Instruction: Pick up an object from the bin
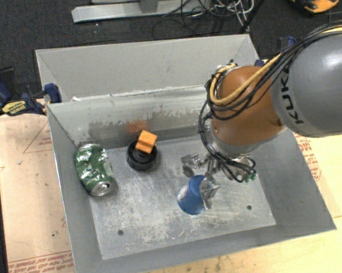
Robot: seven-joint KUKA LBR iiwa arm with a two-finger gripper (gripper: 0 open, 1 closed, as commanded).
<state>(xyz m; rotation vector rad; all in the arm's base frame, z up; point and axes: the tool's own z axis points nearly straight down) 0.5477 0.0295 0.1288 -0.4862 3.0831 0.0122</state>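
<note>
Small blue plastic cup (191,199), round, lying tilted on the bin floor with its rim end turned up toward the gripper. It sits just below and slightly left of the gripper, on the grey metal bin (169,225) floor.

Gripper (201,177) hangs under the orange wrist cover, low over the floor. Its two metal fingers (210,191) stand apart, fairly wide. The lower finger is right at the cup's right side and looks to be touching it. The upper finger is clear of the cup, above it. The cup is not clamped between them; it lies beside the lower finger, partly under the gap. Cannot tell if the cup is lifted at all.

Other things:
- Black round puck-like base (141,158) with an orange block (146,141) on top of it, to the left of the gripper and a bit above, apart from it.
- Crushed green metal can (94,169), lying on its side, well off to the left of the gripper near the bin's left wall, apart from the black base.
</note>
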